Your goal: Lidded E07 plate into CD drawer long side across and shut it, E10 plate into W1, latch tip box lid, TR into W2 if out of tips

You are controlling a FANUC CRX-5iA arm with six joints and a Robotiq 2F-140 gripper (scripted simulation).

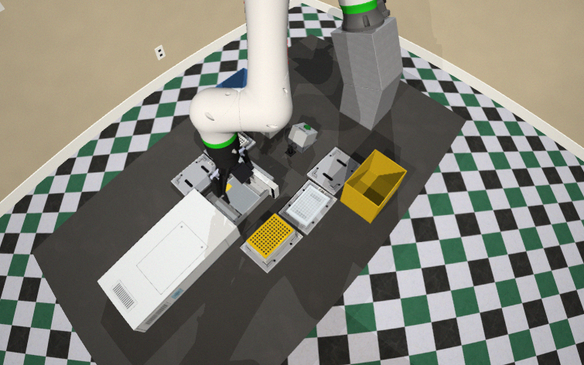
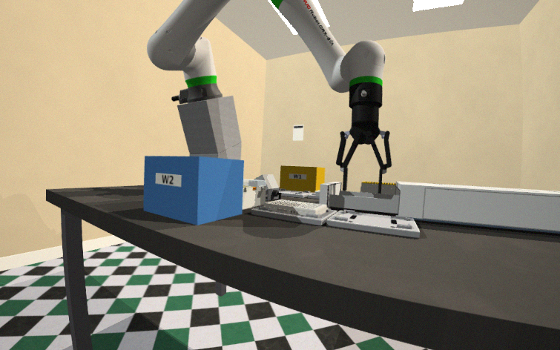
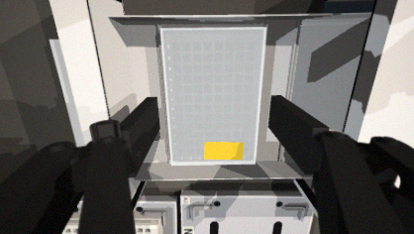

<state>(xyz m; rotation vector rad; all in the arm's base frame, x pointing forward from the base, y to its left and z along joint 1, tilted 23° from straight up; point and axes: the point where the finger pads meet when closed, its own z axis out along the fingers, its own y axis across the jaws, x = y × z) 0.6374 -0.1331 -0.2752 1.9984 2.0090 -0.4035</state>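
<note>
One thing matters here as far as I can see: the lidded assay plate [image 3: 213,74] is sitting straight below the gripper [image 3: 214,106], down in the pulled-out drawer [image 2: 360,202] of the cooler [image 1: 171,254]. In the wrist view its long axis runs at right angles to the line between the two fingers, so they bracket its long edges, one on each side. It looks flat to me, with a yellow tag [image 3: 224,150] on the lid at the end nearer the camera.

The jaws are a bit over half spread and, I reckon, not clamping anything. The pads sit just beside the plate's edges, and I can't make out real contact from any angle. From the side the fingertips hang about level with the drawer's rim.

My guess is the plate is stowed and the drawer still needs shutting. The clear plate [image 1: 307,206] is on its deck spot beside the yellow bin [image 1: 361,202], untouched.
</note>
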